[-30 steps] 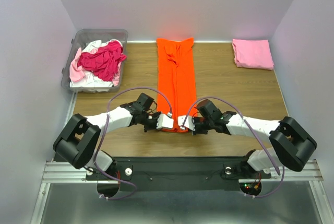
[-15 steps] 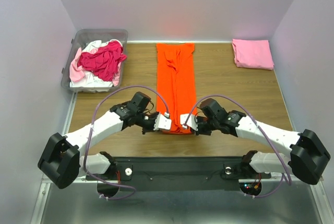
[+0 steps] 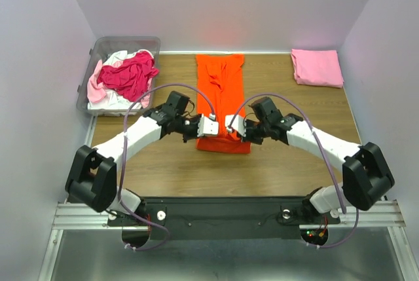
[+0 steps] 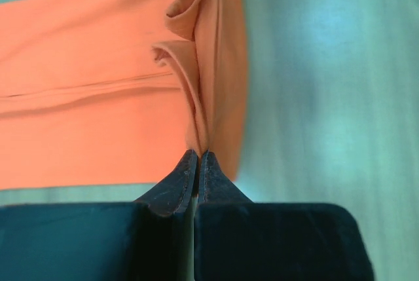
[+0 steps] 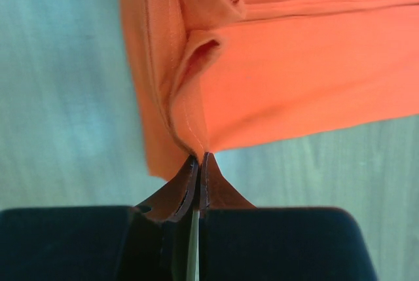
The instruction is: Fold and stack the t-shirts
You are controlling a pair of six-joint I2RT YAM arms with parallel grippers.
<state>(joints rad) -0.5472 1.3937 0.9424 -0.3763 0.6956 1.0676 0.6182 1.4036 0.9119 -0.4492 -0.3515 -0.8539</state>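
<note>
An orange t-shirt (image 3: pixel 221 78), folded into a long strip, lies down the middle of the wooden table (image 3: pixel 294 130). Its near end is raised and doubled back over itself. My left gripper (image 3: pixel 212 126) is shut on the left corner of that end, and the cloth (image 4: pixel 98 111) bunches just past the tips of the left gripper (image 4: pixel 198 154). My right gripper (image 3: pixel 230 124) is shut on the right corner, where the hem (image 5: pixel 186 124) runs into the closed tips of the right gripper (image 5: pixel 200 156). A folded light pink t-shirt (image 3: pixel 317 67) lies at the far right.
A clear plastic bin (image 3: pixel 124 40) stands at the far left, holding a magenta shirt (image 3: pixel 131 74), a pale pink one (image 3: pixel 95 88) and a white one (image 3: pixel 118 101) in a heap. Grey walls close in the table on three sides.
Both grippers have moved away from the near edge toward the middle of the table, carrying the orange shirt's near end up and over the strip. The strip's near edge lies farther in.
</note>
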